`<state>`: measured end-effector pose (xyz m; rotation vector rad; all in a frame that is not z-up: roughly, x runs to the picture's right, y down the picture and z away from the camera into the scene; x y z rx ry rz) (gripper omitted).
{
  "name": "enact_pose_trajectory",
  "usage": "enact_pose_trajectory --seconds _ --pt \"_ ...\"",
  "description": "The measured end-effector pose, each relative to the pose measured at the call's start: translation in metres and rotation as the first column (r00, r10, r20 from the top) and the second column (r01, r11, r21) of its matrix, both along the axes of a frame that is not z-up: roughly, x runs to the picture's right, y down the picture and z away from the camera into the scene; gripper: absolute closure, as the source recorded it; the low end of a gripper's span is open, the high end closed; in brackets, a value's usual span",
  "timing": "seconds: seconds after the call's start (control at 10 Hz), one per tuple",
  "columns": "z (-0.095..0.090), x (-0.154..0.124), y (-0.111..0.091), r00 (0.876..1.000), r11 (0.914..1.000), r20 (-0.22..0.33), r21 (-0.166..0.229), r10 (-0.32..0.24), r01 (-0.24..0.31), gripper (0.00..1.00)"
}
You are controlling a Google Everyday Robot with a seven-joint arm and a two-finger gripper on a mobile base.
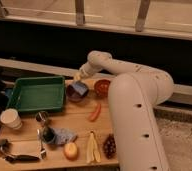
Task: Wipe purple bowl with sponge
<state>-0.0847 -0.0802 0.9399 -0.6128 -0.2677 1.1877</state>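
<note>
The purple bowl [75, 94] sits on the wooden table just right of the green tray. A blue sponge [80, 88] lies in the bowl, at its right side. My gripper [79, 80] is at the end of the white arm, right above the bowl and closed on the sponge. The arm reaches in from the right and bends down to the bowl.
A green tray [36, 93] lies left of the bowl. A red bowl [102, 87] stands to its right. A red chili [94, 112], banana [91, 147], grapes [109, 146], apple [70, 150], blue cloth [64, 135], white cup [10, 119], small can [41, 117] and tools lie nearer the front.
</note>
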Motion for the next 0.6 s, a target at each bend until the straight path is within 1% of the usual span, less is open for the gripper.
enact_pose_trajectory --seconds 0.2,0.3,0.5,0.6 --pt "0.005 -0.02 -0.006 1.0 0.9997 0.017 0.006 -0.022 0.022 1.0" --pt "0.005 -0.029 -0.005 0.999 0.9995 0.032 0.001 -0.032 0.032 1.0" --pt "-0.001 -0.033 0.009 0.998 0.9991 0.049 -0.014 -0.039 0.04 1.0" --pt "-0.007 -0.028 0.015 0.998 0.999 0.046 -0.02 -0.039 0.04 1.0"
